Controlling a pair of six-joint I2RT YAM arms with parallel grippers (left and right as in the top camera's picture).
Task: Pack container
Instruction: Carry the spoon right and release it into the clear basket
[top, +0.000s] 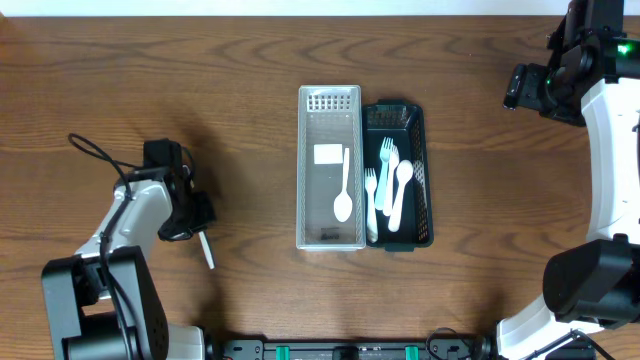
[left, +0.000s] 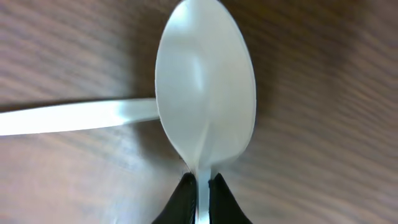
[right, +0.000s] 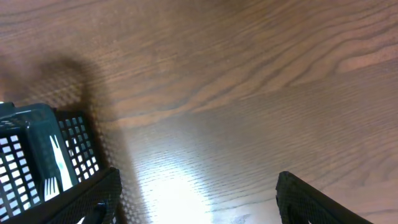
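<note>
Bin contents
Clear bin (top: 302, 180): one spoon (top: 343, 195). Dark basket (top: 428, 180): cutlery (top: 390, 185). Left claw (left: 200, 186) pinches another spoon (left: 205, 87); right claw (right: 199, 199) spread.

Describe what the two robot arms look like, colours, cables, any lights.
Both have white shell links between black joint housings, on black bases. The left arm has a thin black cable looping loose beside it. The right arm shows a small green light on its black wrist section. The fingers are black and taper to narrow tips.
</note>
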